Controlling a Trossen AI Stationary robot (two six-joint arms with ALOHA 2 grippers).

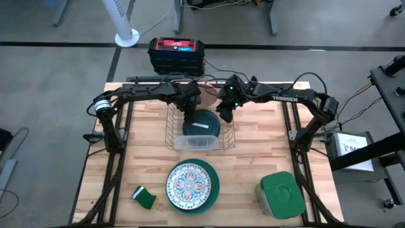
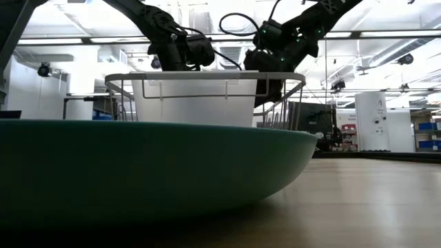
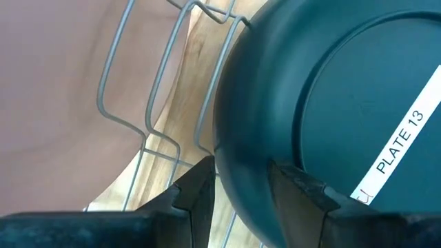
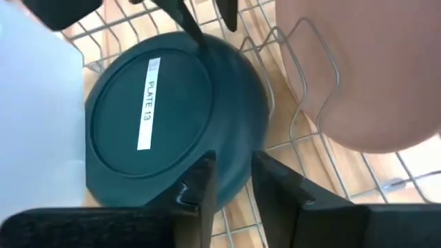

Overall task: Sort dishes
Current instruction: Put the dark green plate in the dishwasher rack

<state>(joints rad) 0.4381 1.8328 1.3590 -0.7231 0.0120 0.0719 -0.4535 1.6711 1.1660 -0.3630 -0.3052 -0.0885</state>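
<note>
A dark teal plate (image 1: pixel 201 123) labelled "PLATE 13" leans in the wire rack (image 1: pixel 172 130), its underside up. Its lower edge is down among the wires beside a white tub (image 1: pixel 196 143). My left gripper (image 1: pixel 192 113) is shut on the plate's far-left rim. My right gripper (image 4: pixel 233 189) stands open at the plate's right rim; I see no touch. A salmon-pink plate (image 4: pixel 358 76) stands in the rack behind. The white ornamented plate (image 1: pixel 188 183) lies on the teal-green plate (image 1: pixel 214 190) near the front edge. My left gripper pinches the dark teal plate's rim (image 3: pixel 238 176) between its two fingers. One finger (image 3: pixel 296 186) lies on the labelled underside, the other (image 3: pixel 196 196) on the hidden face. The fingers slant steeply down from the far left. The plate stays tilted, its lower edge in the rack.
A green sponge (image 1: pixel 144 197) lies at the near left. A square green-lidded container (image 1: pixel 280 193) sits at the near right. The rack's upright wires (image 3: pixel 158 103) stand close beside the dark teal plate. Bare wood lies to the left and right of the rack.
</note>
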